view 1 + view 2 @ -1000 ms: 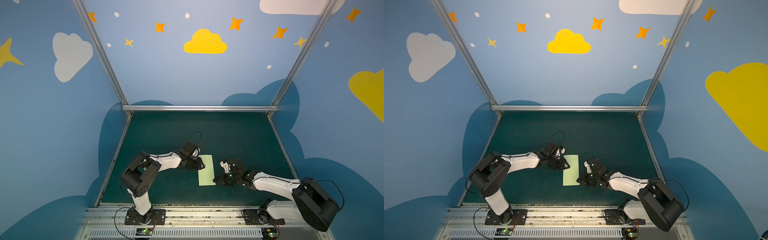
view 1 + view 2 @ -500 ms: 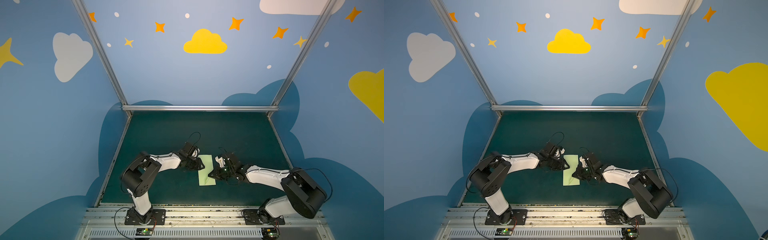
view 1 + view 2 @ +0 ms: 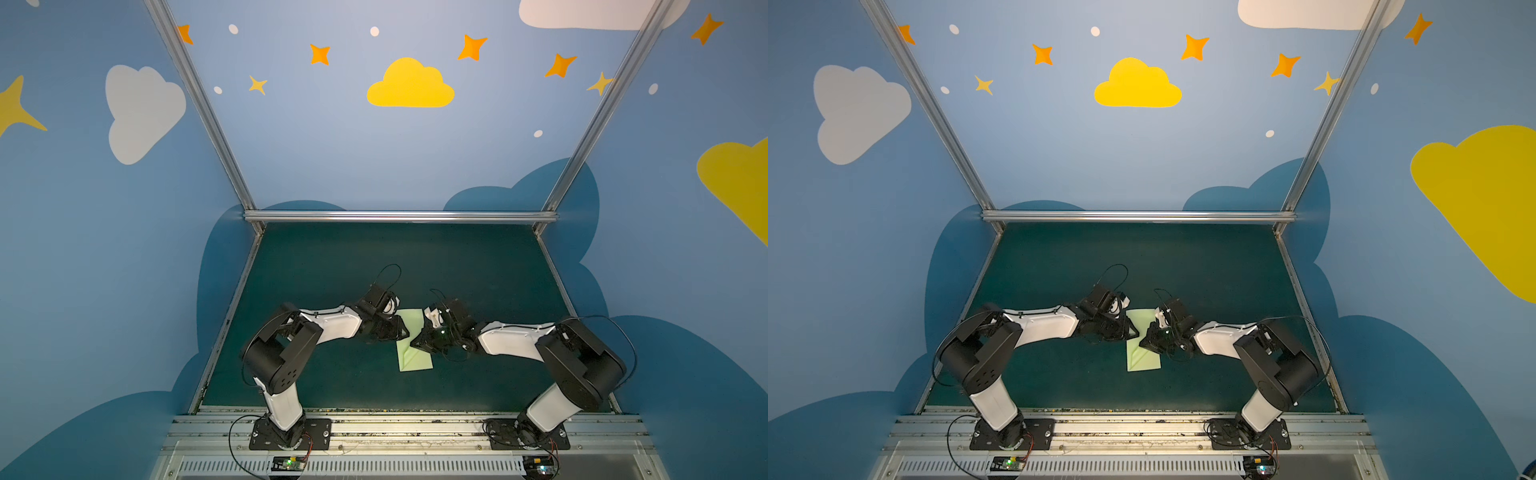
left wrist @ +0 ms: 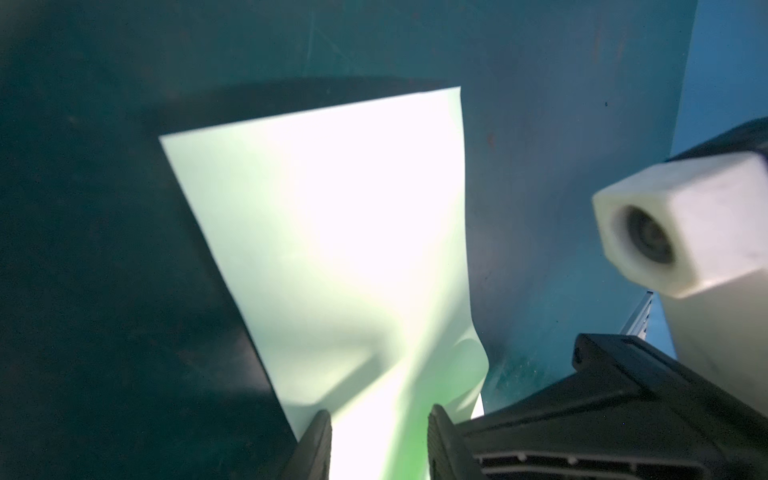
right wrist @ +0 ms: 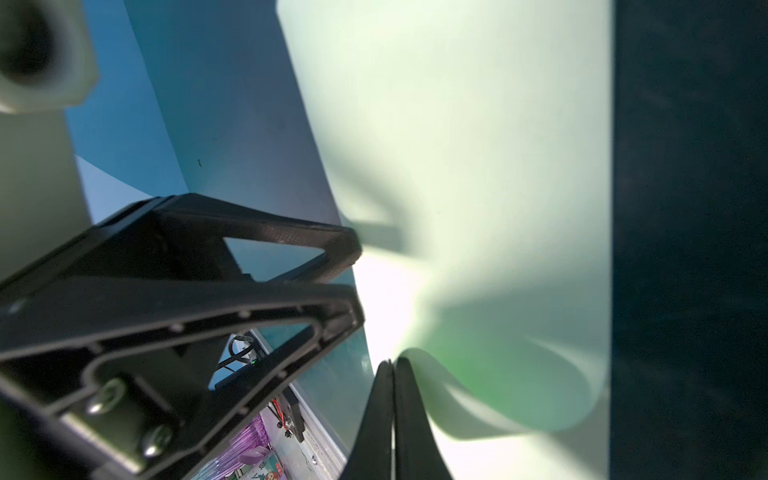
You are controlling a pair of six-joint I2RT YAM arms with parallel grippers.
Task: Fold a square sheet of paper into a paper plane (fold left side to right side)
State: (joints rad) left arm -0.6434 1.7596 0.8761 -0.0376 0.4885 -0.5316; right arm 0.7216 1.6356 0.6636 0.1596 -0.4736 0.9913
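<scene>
The paper plane [image 3: 413, 359], so far a narrow pale green strip, lies on the worktop [image 3: 457, 266] between the arms, with its long axis running away from the bases. The left gripper [image 3: 402, 330] sits at its left edge with jaws apart over the paper. The right gripper [image 3: 417, 343], equally near on the right edge, has its jaws together, seemingly pinching a curled flap. A second ago that flap lay flat and the right gripper sat at the near right corner; the left has not moved.

Both arms stretched low and inward, wrists nearly meeting — the left gripper [image 3: 400, 331] stood with jaws parted, the right gripper [image 3: 415, 343] pinched tight on the paper plane [image 3: 415, 362].
</scene>
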